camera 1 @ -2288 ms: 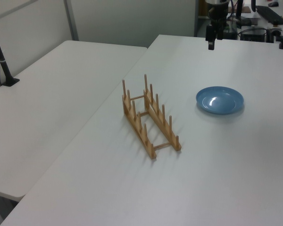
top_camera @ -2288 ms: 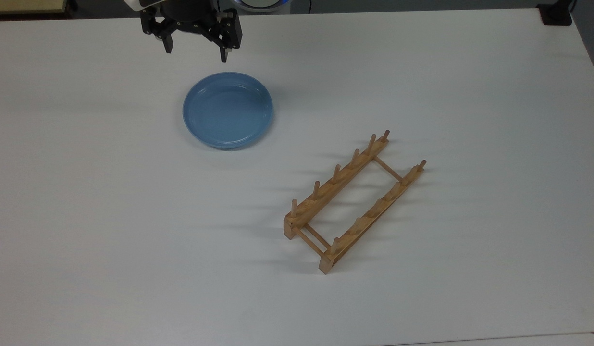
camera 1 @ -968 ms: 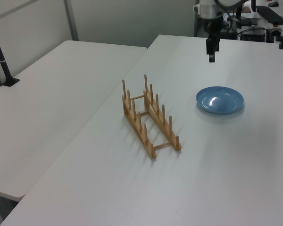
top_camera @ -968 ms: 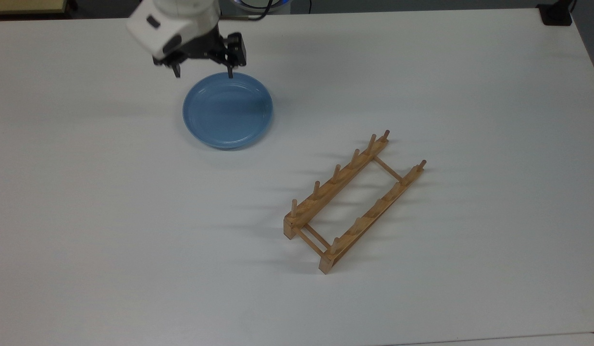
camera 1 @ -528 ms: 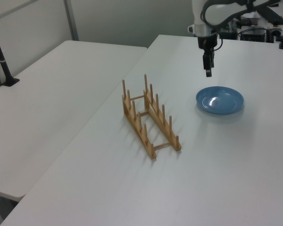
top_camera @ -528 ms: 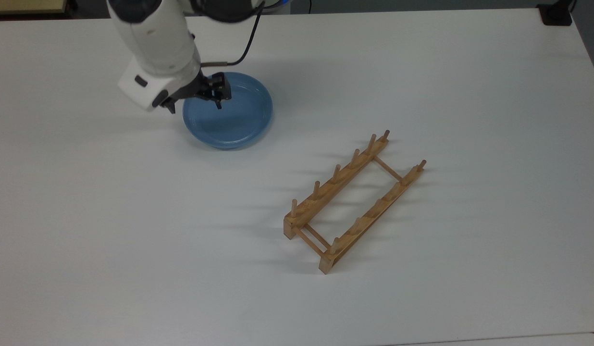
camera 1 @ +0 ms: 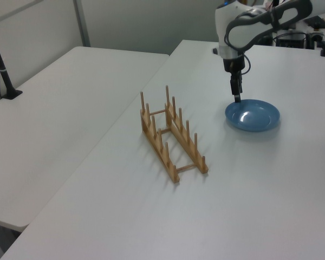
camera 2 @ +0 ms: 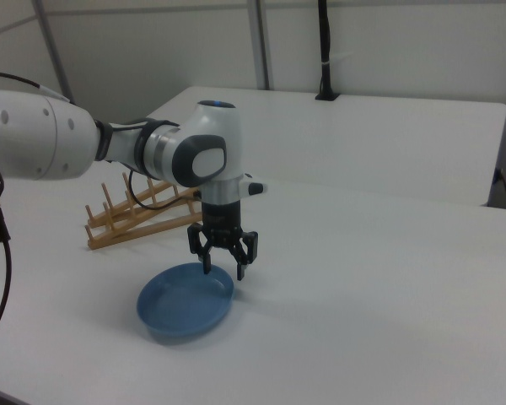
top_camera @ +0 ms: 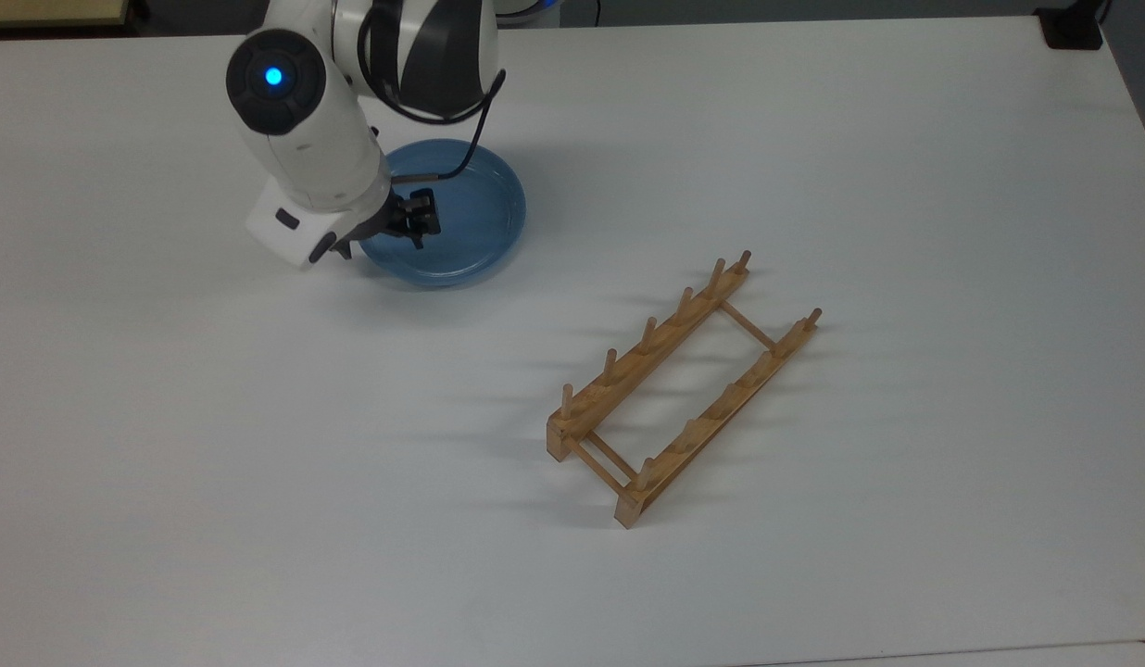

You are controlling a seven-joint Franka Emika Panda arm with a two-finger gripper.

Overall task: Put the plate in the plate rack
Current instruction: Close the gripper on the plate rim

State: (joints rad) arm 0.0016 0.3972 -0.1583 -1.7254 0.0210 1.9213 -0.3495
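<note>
Pincer point(camera 2: 223, 271) hangs pointing straight down over the rim of the plate point(camera 2: 185, 302), on the side nearest the right view's right. Its two fingers are spread apart, gripping nothing. From the right view I read one fingertip point(camera 2: 207, 268) over the plate's inside and the other just outside the rim; I cannot tell whether either touches the glaze.

In the top view the pincer point(top_camera: 387, 236) sits over the plate's point(top_camera: 471, 218) lower-left edge, with the arm's white wrist covering part of the dish. In the left view the pincer point(camera 1: 237, 99) meets the plate point(camera 1: 253, 115) at its far-left rim.

The plate lies flat on the white bench point(top_camera: 257, 445), right side up.

The plate rack point(top_camera: 684, 389) stands on the bench well apart from the plate, toward the top view's lower right, its two rails running diagonally, pegs upright, no dish in it. In the left view the plate rack point(camera 1: 170, 135) is left of the plate; in the right view the plate rack point(camera 2: 139, 215) lies behind the arm.
</note>
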